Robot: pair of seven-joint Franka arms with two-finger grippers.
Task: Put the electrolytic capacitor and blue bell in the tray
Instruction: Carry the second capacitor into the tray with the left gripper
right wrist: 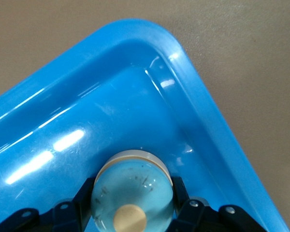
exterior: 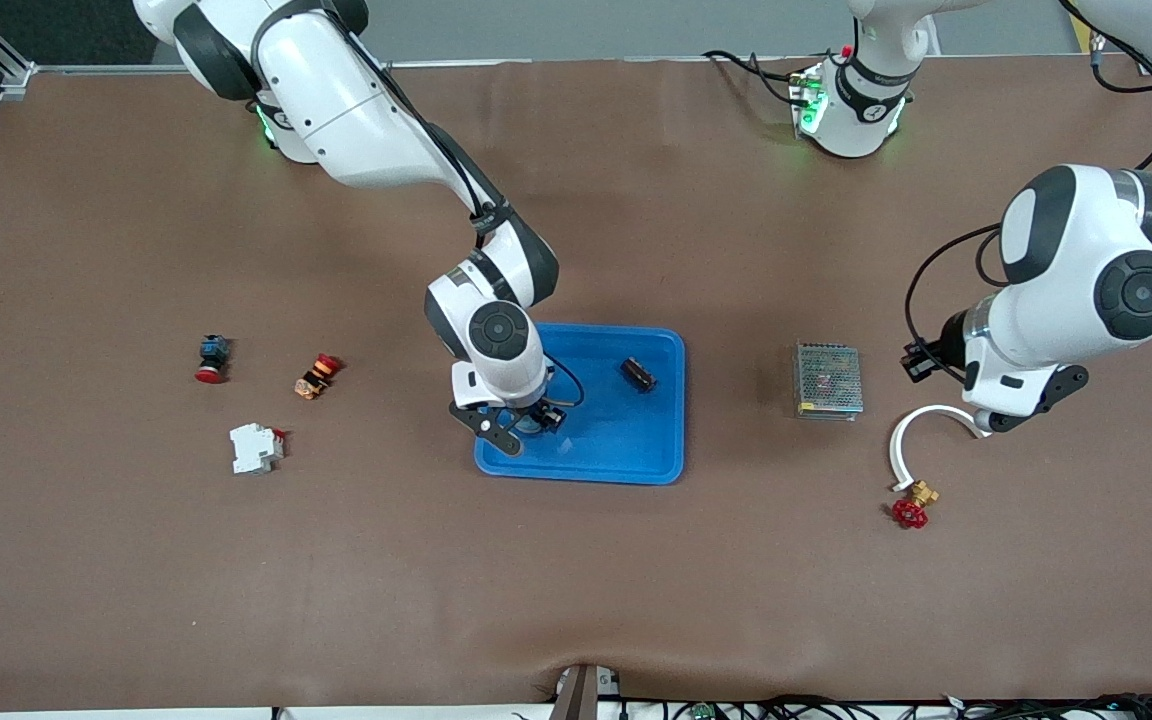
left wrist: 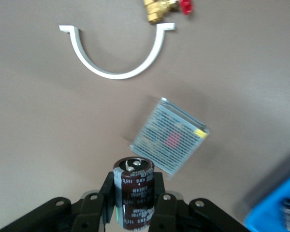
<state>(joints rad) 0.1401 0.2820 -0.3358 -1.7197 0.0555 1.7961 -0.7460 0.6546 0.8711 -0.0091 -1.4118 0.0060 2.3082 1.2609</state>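
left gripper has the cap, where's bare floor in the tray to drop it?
Bare tray floor lies along the rim nearest the front camera and toward the left arm's end. A dark part sits nearer the robots. Crowded corner: right gripper is shut on the blue bell there. Left gripper, shut on the capacitor, hangs beside the mesh box.

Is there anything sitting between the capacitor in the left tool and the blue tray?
Yes. The grey mesh box sits on the table between the left tool, shut on the capacitor, and the tray. Carried high, it probably clears the box.
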